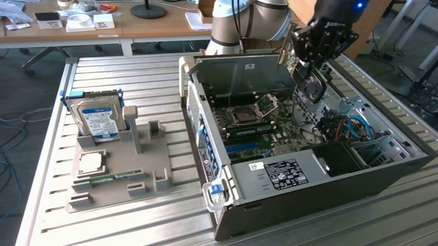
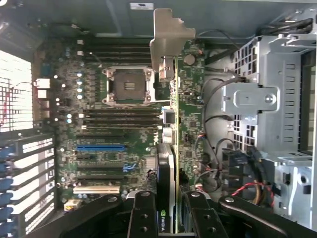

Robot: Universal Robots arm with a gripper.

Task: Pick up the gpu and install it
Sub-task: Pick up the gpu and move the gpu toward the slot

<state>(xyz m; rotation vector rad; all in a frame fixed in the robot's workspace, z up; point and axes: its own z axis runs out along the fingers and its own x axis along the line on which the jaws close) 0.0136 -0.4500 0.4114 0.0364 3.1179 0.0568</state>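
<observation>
Wrist view has the gpu (image 2: pixel 173 148) edge-on, pinched between the fingers (image 2: pixel 142 213) of the gripper (image 2: pixel 171 210). So the fingers are closed on the card across its thickness, at the fan end where the NVIDIA logo sits. The pale metal bracket (image 2: pixel 166 39) is at the end farthest from the grip. Beyond the card you can see the motherboard (image 2: pixel 124 124) with the bare CPU socket (image 2: pixel 128 85) and the expansion slots, one of them a blue slot (image 2: pixel 101 147).

In the exterior view the card hangs in the air over the open computer case (image 1: pixel 329 205), near its far corner, and as far as I can tell it's not touching the board. The hard drive (image 1: pixel 99 119) and memory stick (image 1: pixel 110 178) sit in the grey holder (image 1: pixel 154 164) on the slatted worktop (image 1: pixel 116 77), well apart from the case on the exterior view's left.

Handling-wise, I'd guess it's a light, stiff board that won't flex or sag much, but it's fragile. There are exposed components, a fan, and the contact edge that has to go into a slot. Squeezing the two flat faces around the cooler seems like the sane place to hold it, and it keeps the contact edge and the bracket free. The one worry is that it's held at one end, so the bracket end could swing or tilt if the grip slips.
</observation>
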